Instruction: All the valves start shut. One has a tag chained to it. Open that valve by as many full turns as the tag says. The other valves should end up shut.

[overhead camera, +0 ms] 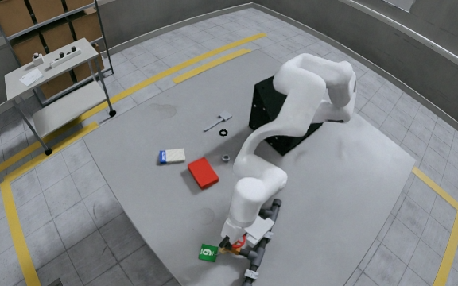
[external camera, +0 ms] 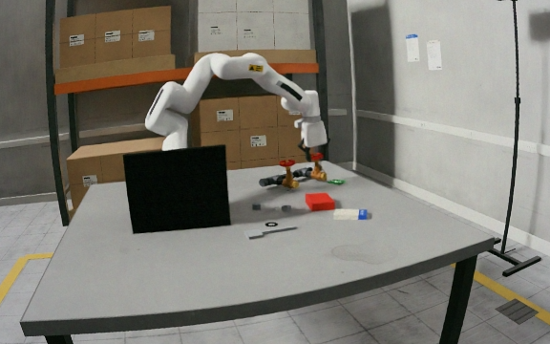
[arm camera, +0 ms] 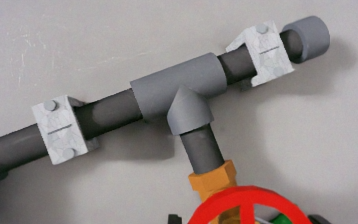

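A grey pipe (overhead camera: 258,247) with white clamps (arm camera: 60,130) lies at the table's near edge and carries two brass valves with red handwheels. One valve (external camera: 317,168) has a green tag (overhead camera: 208,253) lying beside it, with a white digit I cannot read for sure. The other valve (external camera: 287,174) stands left of it in the exterior view. My gripper (overhead camera: 234,240) points down over the tagged valve and is shut on its red handwheel (arm camera: 247,207). In the wrist view the wheel sits at the bottom edge above the brass body (arm camera: 212,178). The fingertips are mostly hidden.
A red block (overhead camera: 203,172), a white and blue box (overhead camera: 172,156), a small grey nut (overhead camera: 225,156), a black ring (overhead camera: 223,132) and a flat grey tool (overhead camera: 217,121) lie mid-table. A black box (overhead camera: 277,115) stands at the arm's base. A cart (overhead camera: 50,67) stands off the table.
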